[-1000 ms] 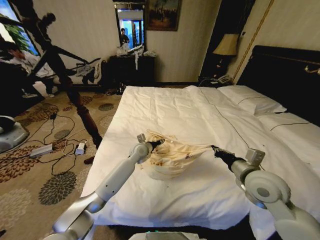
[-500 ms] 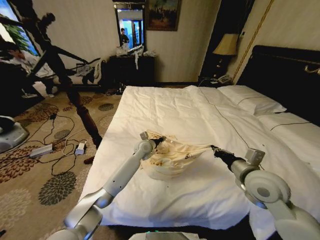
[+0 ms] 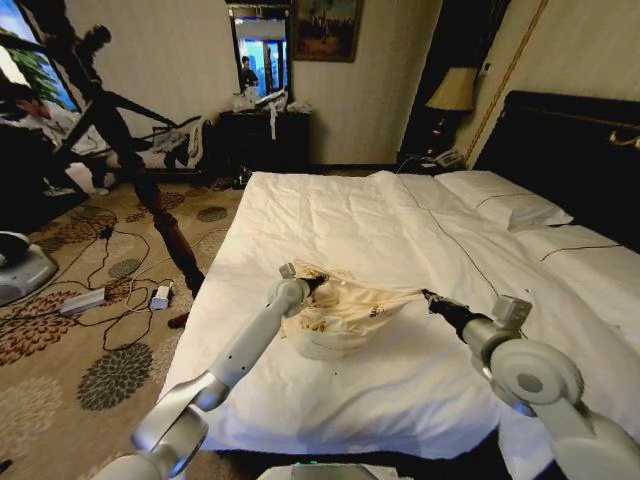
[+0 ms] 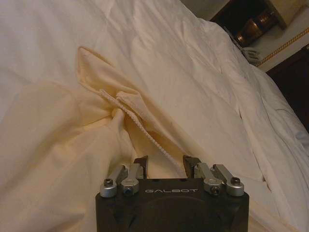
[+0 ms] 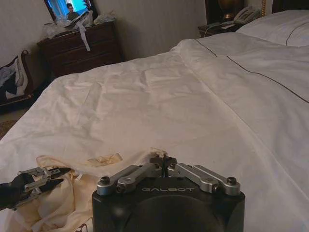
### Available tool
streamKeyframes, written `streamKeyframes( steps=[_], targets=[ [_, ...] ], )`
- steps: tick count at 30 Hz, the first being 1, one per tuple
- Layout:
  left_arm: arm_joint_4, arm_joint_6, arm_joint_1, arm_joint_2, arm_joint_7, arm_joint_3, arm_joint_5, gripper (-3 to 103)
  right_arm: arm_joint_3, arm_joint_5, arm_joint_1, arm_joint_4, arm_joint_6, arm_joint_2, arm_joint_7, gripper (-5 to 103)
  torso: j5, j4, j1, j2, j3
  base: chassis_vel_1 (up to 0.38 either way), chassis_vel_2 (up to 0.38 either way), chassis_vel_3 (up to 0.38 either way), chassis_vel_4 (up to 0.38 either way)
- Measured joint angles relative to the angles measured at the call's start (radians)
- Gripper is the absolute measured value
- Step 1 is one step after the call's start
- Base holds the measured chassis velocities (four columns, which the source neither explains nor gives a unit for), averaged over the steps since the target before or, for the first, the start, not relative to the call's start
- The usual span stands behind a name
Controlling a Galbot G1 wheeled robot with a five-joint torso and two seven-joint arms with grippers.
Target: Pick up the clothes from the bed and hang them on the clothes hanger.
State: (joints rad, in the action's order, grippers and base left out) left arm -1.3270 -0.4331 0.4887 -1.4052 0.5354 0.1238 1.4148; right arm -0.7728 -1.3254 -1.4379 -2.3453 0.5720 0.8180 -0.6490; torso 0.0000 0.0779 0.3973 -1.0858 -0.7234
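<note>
The cream top (image 3: 345, 310) lies bunched on the white duvet of the bed (image 3: 380, 220), near the bed's foot, stretched between the two grippers. The left gripper (image 3: 318, 284) sits at the garment's left end; in its wrist view the fingers (image 4: 141, 165) stand apart, with a scalloped hem fold of the top (image 4: 72, 130) running between them, not pinched. The right gripper (image 3: 430, 297) is at the garment's right end, and its wrist view shows its fingers (image 5: 157, 161) drawn together on a thin edge of the cloth (image 5: 104, 158).

The left arm reaches forward and up from the lower left, wrist bent toward the heap. The right arm comes in from the lower right, nearly level with the duvet, pointing left at the top.

The garment is crumpled into a low mound, pale yellow-cream, with a taut band pulled toward the right gripper and a small dark mark near its middle.
</note>
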Motion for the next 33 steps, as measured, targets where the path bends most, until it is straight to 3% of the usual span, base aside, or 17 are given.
streamKeyframes(
  steps=[11,19,33],
  targets=[
    [0.028,-0.001,-0.002,0.0,0.007,-0.017,-0.001,41,0.002,0.0,-0.004,-0.007,0.0,0.0,-0.001,0,0.0,-0.0001,0.0,0.0,0.0,0.0,0.0,0.0,0.0],
    [0.054,-0.024,-0.02,-0.007,0.047,-0.028,0.009,37,0.003,0.005,-0.001,-0.013,0.0,-0.005,0.001,0,0.0,0.0,0.0,0.0,0.0,0.0,0.0,0.0,0.0],
    [0.107,-0.036,-0.046,-0.021,0.032,-0.048,0.01,30,0.004,0.004,-0.004,-0.021,0.0,-0.01,0.002,0,0.0,0.0,0.0,0.0,0.0,0.0,0.0,0.0,0.0]
  ],
)
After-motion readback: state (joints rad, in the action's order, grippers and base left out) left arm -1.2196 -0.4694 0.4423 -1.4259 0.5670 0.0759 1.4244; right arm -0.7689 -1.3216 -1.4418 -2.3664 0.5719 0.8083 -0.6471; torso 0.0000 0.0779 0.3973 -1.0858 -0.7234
